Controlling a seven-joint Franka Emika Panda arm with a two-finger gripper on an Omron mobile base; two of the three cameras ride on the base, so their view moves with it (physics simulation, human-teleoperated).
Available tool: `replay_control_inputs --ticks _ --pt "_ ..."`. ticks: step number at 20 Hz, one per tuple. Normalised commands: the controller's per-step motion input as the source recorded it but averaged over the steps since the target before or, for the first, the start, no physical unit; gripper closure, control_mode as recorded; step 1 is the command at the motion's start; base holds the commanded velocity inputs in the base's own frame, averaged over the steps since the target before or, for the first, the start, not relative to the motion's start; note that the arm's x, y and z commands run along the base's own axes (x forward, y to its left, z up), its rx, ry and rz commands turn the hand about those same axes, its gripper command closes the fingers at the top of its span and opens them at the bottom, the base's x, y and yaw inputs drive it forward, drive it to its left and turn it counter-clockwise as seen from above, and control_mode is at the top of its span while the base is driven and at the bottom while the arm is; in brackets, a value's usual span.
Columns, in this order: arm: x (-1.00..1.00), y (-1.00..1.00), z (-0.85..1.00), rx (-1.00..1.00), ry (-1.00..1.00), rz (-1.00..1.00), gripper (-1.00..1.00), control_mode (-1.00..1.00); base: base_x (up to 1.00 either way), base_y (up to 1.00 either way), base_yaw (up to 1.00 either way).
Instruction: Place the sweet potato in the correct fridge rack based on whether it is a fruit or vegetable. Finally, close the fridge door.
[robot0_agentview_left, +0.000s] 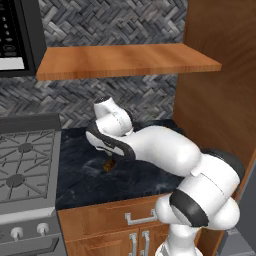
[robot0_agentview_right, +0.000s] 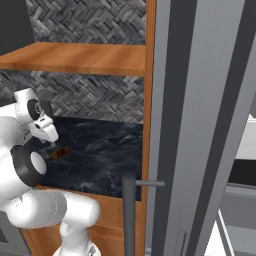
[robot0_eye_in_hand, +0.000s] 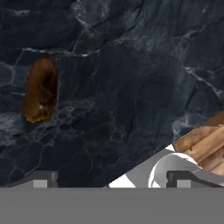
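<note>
The sweet potato lies flat on the dark marbled surface, toward the middle of it and nearer the front edge than the back wall. From the left base view it shows as a small brown lump just below the arm's wrist; from the right base view it sits near the left side of the surface, just below the hand.

The end effector hangs over the surface, pointing down, apart from the sweet potato. In the hand view the two finger tips stand wide apart at the bottom, with nothing between them; the end effector is spread. The sweet potato lies to the upper left of them, off the line between the fingers.

A stove adjoins the left edge of the surface. A wooden shelf hangs above the surface against the herringbone wall. Wooden cabinet drawers sit under the front edge. The grey fridge door stands in the right base view at the right, its bar handle low beside the surface's right edge.
</note>
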Motion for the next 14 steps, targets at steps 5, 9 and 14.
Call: replay_control_inputs --ticks 5,9,14 --pt "0.36 0.12 -0.42 0.0 0.01 -0.16 -1.0 -1.0 0.0 0.0 0.0" --pt "0.41 0.01 -0.42 0.01 0.0 -0.17 -1.0 -1.0 0.0 0.0 0.0" --pt "0.23 0.0 -0.3 0.05 0.0 -0.1 -1.0 -1.0 0.0 0.0 0.0"
